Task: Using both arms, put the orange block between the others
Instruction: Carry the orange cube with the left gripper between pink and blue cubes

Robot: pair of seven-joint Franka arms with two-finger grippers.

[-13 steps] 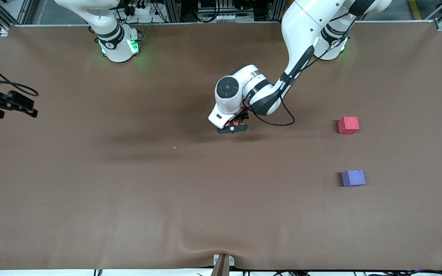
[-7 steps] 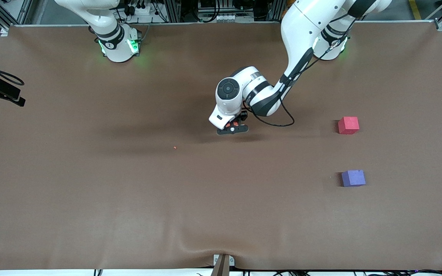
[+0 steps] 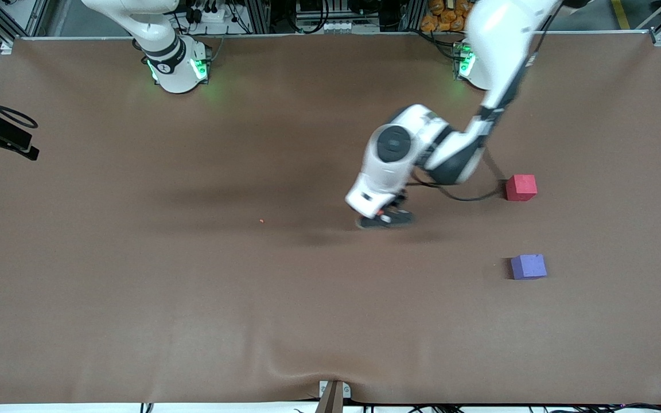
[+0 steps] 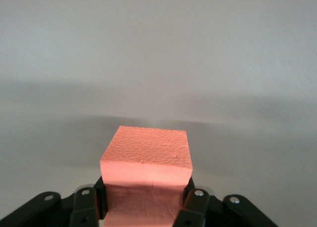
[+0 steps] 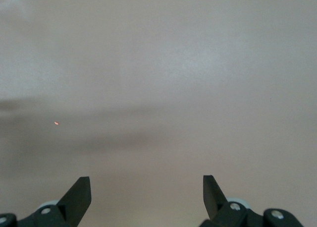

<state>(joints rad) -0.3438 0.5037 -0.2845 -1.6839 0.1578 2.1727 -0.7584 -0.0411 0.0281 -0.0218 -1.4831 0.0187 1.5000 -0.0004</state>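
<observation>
left tool (image 3: 387,219): closed on the orange block (image 4: 147,163), carried above the brown table (image 3: 135,298) near its middle; the block shows plainly in the left wrist view, barely from the front.
red cube (image 3: 521,187): on the table toward the left arm's end.
purple cube (image 3: 528,267): nearer the front camera than the red one, well apart from it.
gap between cubes: at about 3 o'clock from the left tool in the front view, the way the carry must go.
right tool (image 5: 146,192): fingers spread wide, empty, waiting over the right arm's end of the table.
nearer arm: left, by far.
</observation>
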